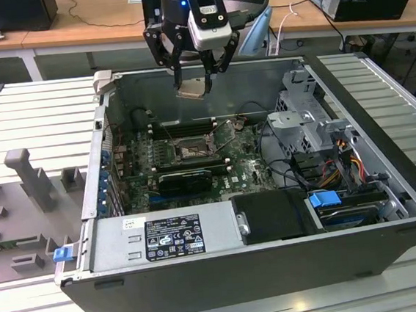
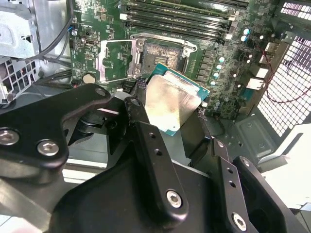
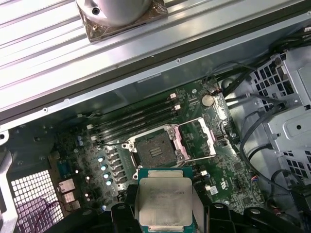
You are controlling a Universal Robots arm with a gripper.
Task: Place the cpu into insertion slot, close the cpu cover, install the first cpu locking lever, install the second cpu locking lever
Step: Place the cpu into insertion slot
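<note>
Hovering above the open computer case (image 1: 278, 271), the gripper (image 1: 192, 85) is clenched on the cpu (image 1: 191, 90), pinching it by opposite edges.

- Chip held clear of the board, a little tilted. In both wrist views its pale metal face (image 2: 172, 104) (image 3: 165, 201) shows with a teal-green border at the edge. Black fingers (image 3: 121, 213) press against two sides.
- In the exterior view the chip hangs at 12 o'clock from the insertion slot (image 1: 190, 151), well apart from it and near the case's far wall.
- Slot bare: dark centre and silvery rim exposed on the green motherboard (image 1: 248, 170), seen likewise in both wrist views (image 2: 160, 52) (image 3: 155, 151).
- The cpu cover (image 1: 226, 136) is swung open, off the socket at its 3 o'clock side in the exterior view; its thin frame (image 2: 103, 58) lies beside the slot, cut-out showing green board.
- Long black memory slots (image 1: 179, 128) sit at 12 o'clock of the socket, and a black finned block (image 1: 184, 179) at 6 o'clock.
</note>
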